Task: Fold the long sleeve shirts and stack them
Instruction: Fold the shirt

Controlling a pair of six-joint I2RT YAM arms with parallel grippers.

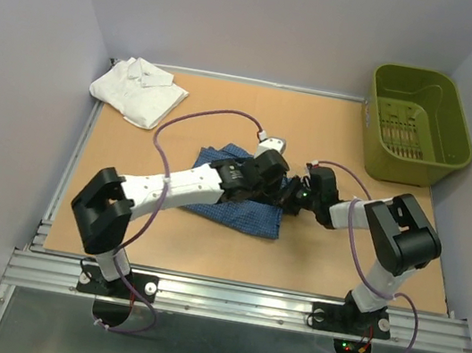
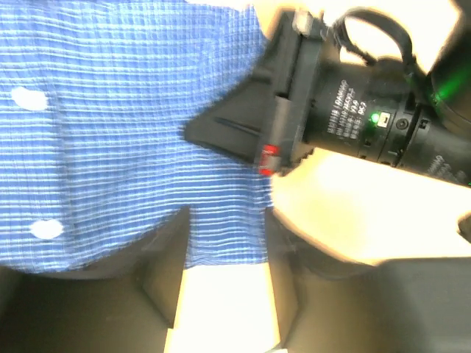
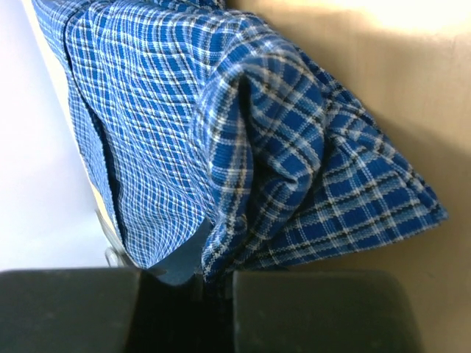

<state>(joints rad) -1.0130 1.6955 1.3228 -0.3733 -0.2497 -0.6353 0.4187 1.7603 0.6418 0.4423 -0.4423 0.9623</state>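
Plain white collared cloth shirt (image 1: 139, 91) — folded, far-left corner of tan counter (image 1: 205, 253). Dark blue fine-check button-up shirt (image 1: 248, 215) mid-counter, partly folded, unstacked. Right jaws pinch its bunched edge; left jaws open well above it. Roughly halfway, I judge — finish fold, stack.

Tan table (image 1: 205, 253) with white shirt (image 1: 139, 90) far-left, blue checked shirt (image 1: 243, 214) centre, olive basket (image 1: 414, 170) far-right
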